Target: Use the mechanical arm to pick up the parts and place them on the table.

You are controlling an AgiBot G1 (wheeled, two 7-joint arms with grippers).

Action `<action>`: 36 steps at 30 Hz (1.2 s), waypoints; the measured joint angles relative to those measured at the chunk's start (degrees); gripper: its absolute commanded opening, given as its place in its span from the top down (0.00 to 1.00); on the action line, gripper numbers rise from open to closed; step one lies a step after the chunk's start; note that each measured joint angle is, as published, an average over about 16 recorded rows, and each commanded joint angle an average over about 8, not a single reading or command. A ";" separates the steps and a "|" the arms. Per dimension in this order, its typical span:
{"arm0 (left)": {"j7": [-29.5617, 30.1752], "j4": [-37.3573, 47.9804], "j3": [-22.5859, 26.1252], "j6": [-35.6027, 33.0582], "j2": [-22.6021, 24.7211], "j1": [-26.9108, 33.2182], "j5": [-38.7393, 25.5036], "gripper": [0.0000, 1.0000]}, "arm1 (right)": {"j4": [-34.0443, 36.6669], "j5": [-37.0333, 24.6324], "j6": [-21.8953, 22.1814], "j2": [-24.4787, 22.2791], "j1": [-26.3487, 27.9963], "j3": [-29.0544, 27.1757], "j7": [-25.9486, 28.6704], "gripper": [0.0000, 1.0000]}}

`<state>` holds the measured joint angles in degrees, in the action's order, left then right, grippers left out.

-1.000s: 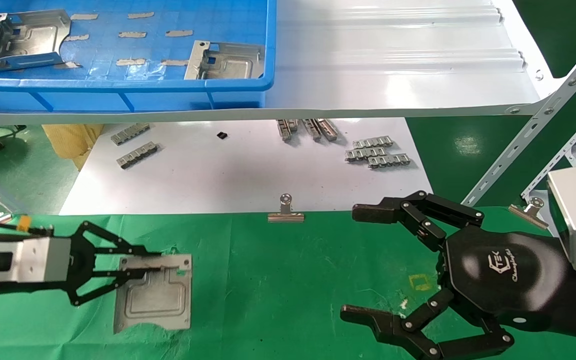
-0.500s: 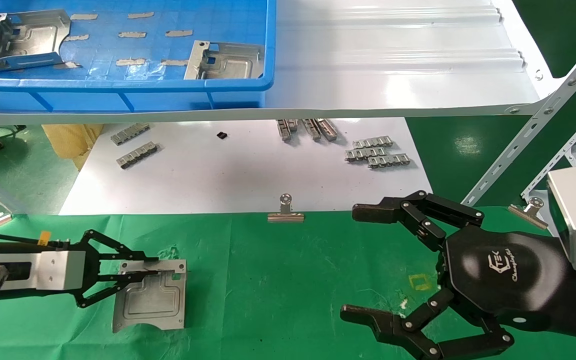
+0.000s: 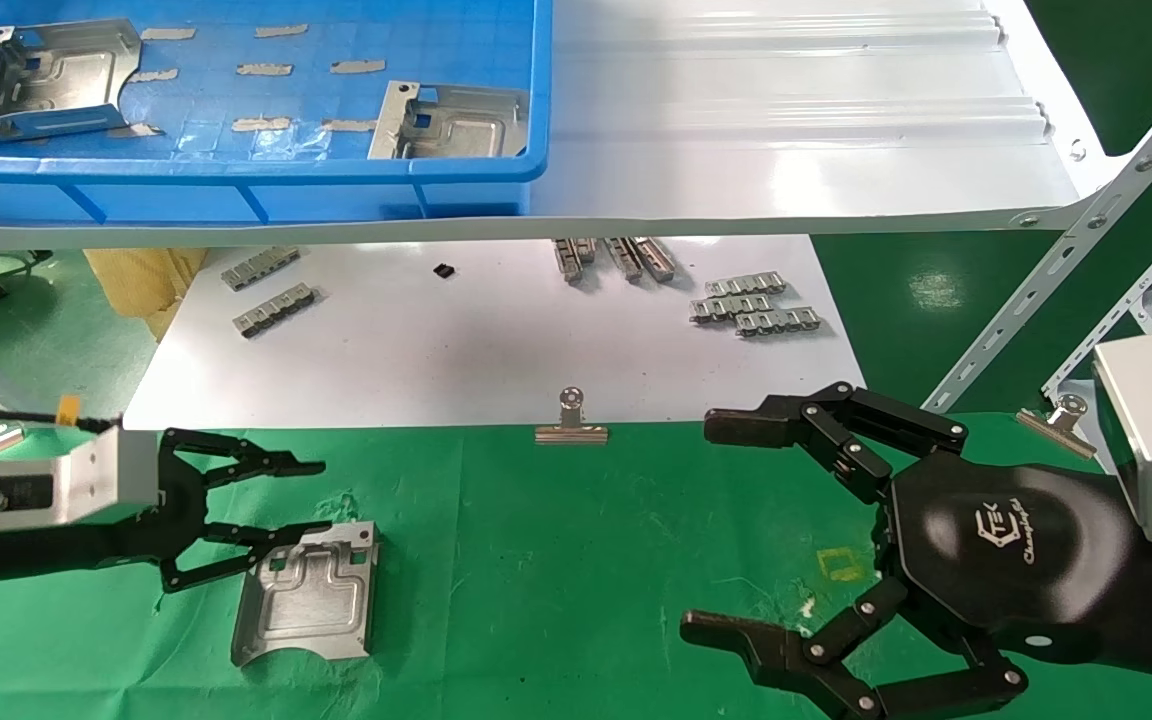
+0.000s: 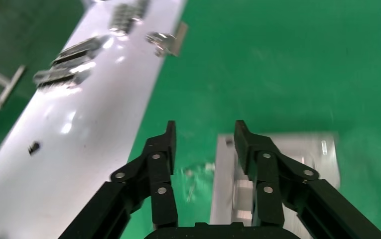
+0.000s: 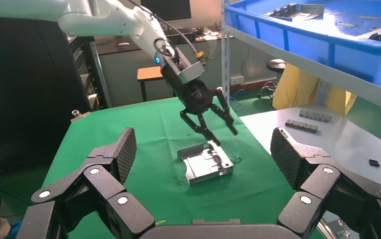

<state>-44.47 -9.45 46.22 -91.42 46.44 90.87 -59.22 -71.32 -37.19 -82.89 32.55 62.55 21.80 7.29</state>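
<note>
Evidently, the table [image 3: 576,520] serves as the drop zone, its green cloth pinned flat by binder clips [image 3: 571,420]. Over its right side the right gripper [image 3: 726,530] is held idle, its two black fingers spread wide. Above the left side the left gripper [image 3: 286,500] is seen with jaws apart and empty, just beside a part [image 3: 306,592] laid flat on the cloth, judged already delivered. That part is a silver stamped plate with an embossed outline and one concave edge. Two more parts [image 3: 451,122] remain in the blue tray [image 3: 236,175].
</note>
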 measured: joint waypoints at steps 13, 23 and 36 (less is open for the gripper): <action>5.50 -1.09 -1.44 0.10 -0.40 -1.91 2.92 0.00 | 0.01 0.01 0.01 0.00 -0.01 0.00 0.00 0.00; 11.62 -9.09 -5.06 0.81 -1.80 -5.31 4.62 0.00 | 0.01 0.01 0.01 0.00 -0.01 0.00 0.00 0.00; 22.73 -23.12 -11.46 2.06 -4.25 -11.42 7.86 0.00 | 0.01 0.01 0.01 0.00 -0.01 0.00 0.00 0.00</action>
<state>-21.74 -32.56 34.76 -89.35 42.19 79.45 -51.35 -71.30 -37.18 -82.88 32.54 62.54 21.80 7.28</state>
